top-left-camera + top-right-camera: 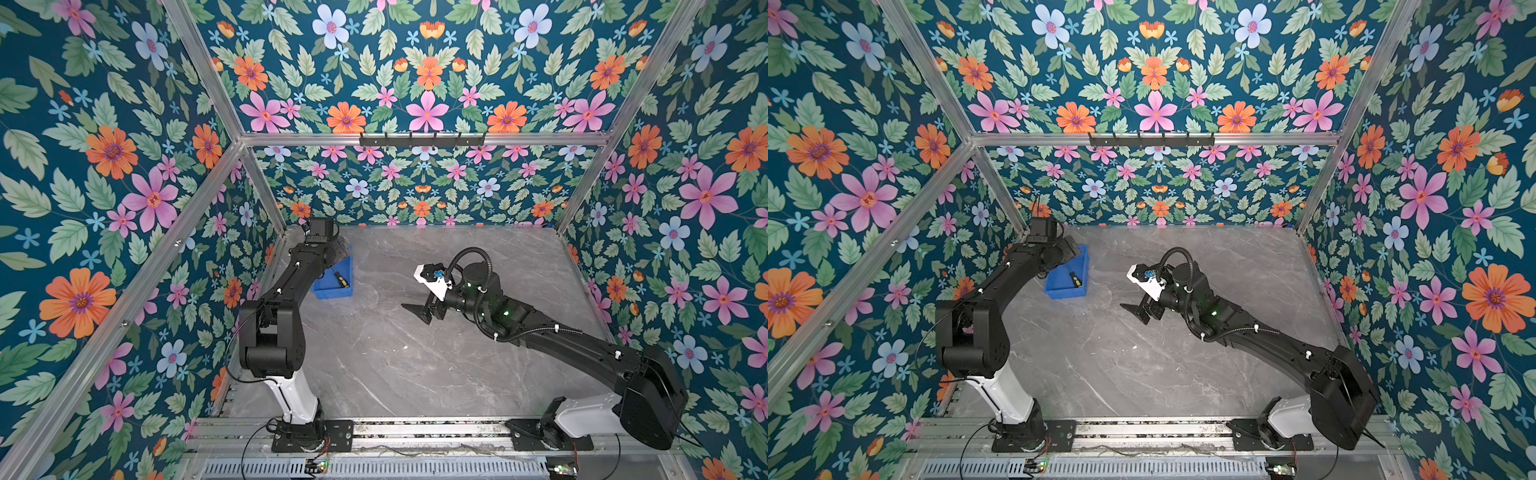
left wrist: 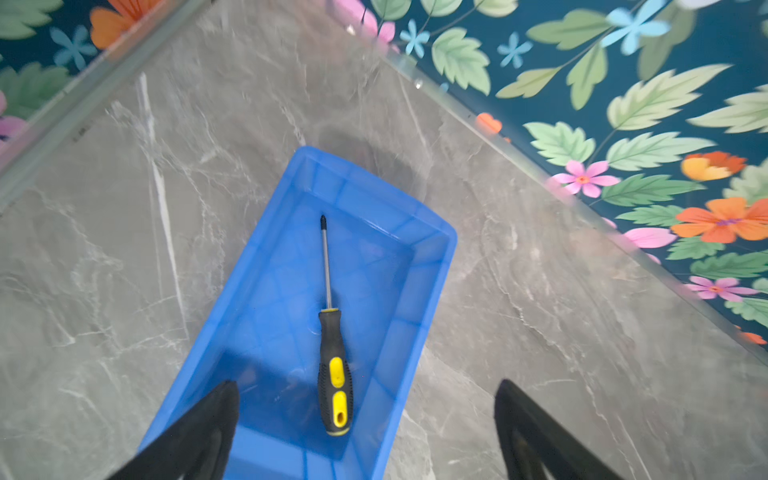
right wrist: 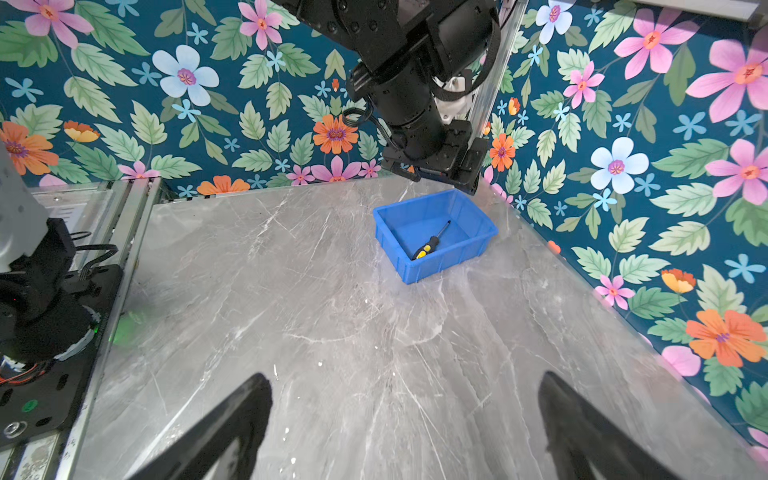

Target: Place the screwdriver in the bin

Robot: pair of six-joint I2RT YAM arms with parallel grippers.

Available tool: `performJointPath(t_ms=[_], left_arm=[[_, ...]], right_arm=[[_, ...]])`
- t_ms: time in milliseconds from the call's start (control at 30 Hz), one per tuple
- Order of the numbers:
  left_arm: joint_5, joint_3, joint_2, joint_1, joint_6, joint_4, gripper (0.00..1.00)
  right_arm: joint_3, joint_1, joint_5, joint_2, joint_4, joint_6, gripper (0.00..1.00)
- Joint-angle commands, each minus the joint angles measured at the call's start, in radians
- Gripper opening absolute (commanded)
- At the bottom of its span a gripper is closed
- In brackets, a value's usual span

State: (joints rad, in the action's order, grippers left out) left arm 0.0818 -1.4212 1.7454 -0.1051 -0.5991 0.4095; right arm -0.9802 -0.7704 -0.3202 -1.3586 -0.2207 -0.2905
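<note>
The screwdriver (image 2: 332, 353) is lying flat in the bin (image 2: 428, 266) — the left end effector (image 2: 365, 386) is hovering above, jaws wide, gripping nothing; the right end effector (image 3: 405, 378) is gaping empty, well apart.

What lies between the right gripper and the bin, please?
Only bare grey tabletop: in the right wrist view nothing stands between the open right gripper and the bin, and both top views agree.

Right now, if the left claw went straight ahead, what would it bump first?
Probably the blue bin: the open left claw points down into it, where the screwdriver lies. Which of them it touches first is unclear.
</note>
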Motion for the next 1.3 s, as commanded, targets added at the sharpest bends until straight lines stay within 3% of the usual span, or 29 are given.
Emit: performJointPath(t_ms=[0,167,400,500,667,800,933,1100,1267], left_arm=[[0.031,0.020,-0.050,-0.007,0.041,-0.026,1.00],[0.060,0.121,-0.164,-0.029,0.099,-0.115,1.00],[0.103,0.418,-0.391,-0.061,0.222,-0.416,1.00],[0.098,0.494,-0.447,-0.060,0.288,-0.465,1.00],[0.091,0.588,-0.493,-0.061,0.368,-0.511,1.00],[0.026,0.708,-0.514,-0.059,0.489,-0.648,1.00],[0.064,0.837,-0.529,-0.056,0.541,-0.806,1.00],[0.054,0.987,-0.525,-0.048,0.594,-1.017,1.00],[0.097,1.089,-0.497,-0.045,0.612,-1.193,1.00]], right_arm=[[0.015,0.002,0.042,0.028,-0.023,-0.008,0.99],[0.072,0.022,0.079,0.093,-0.035,0.020,0.99],[0.186,0.103,0.141,0.230,-0.048,0.080,0.99],[0.243,0.152,0.168,0.289,-0.054,0.110,0.99],[0.334,0.251,0.183,0.365,-0.066,0.158,0.99],[0.428,0.364,0.198,0.420,-0.095,0.189,0.99],[0.554,0.519,0.217,0.471,-0.167,0.230,0.99],[0.679,0.685,0.234,0.464,-0.251,0.271,0.99],[0.744,0.742,0.287,0.406,-0.343,0.285,0.99]])
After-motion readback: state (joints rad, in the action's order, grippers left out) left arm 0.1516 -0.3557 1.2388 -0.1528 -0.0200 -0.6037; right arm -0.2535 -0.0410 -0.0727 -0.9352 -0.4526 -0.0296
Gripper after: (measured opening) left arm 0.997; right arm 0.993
